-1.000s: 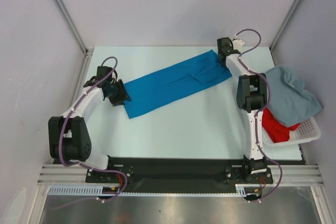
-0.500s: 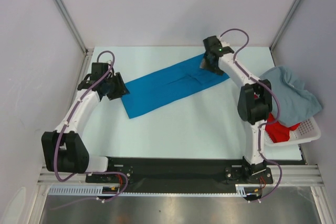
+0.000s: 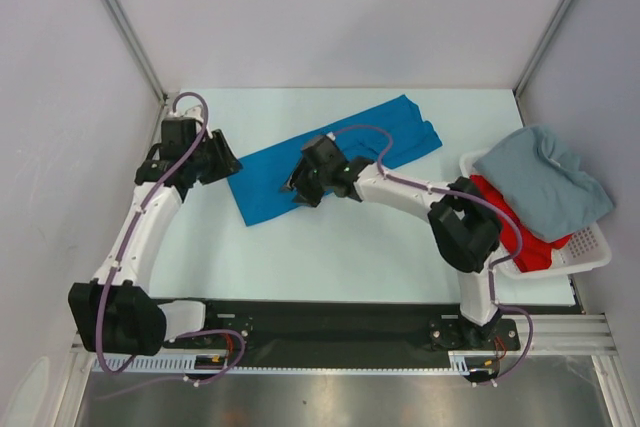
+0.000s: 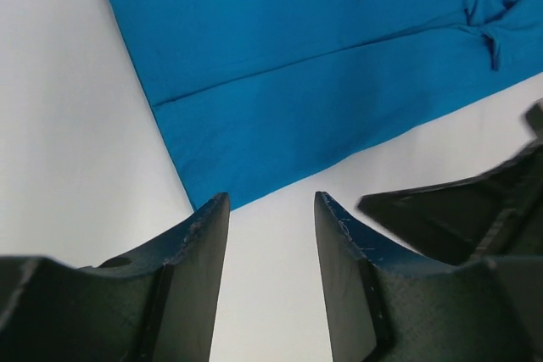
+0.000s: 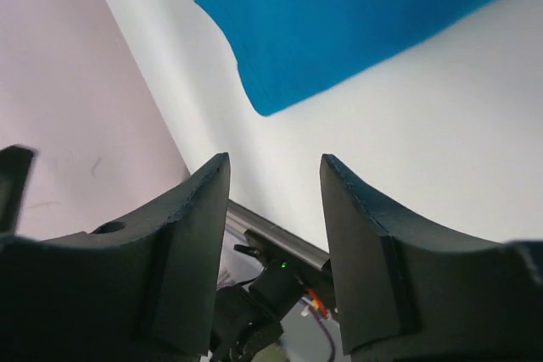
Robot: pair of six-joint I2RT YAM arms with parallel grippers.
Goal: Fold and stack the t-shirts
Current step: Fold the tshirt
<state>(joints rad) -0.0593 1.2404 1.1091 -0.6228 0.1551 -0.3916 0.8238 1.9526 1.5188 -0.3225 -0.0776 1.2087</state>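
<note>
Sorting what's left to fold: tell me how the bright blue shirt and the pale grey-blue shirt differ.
The bright blue shirt lies flat, a long strip; the pale grey-blue shirt is crumpled. Blue rests on the table, grey-blue over the basket. Both are plain cloth.

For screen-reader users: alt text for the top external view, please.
A bright blue cloth t-shirt, folded into a long strip, lies diagonally on a pale table; the right arm's jaws are over its middle, the left arm's near its left end. At right, a white slatted plastic basket holds a pale grey-blue shirt over a red shirt.
</note>
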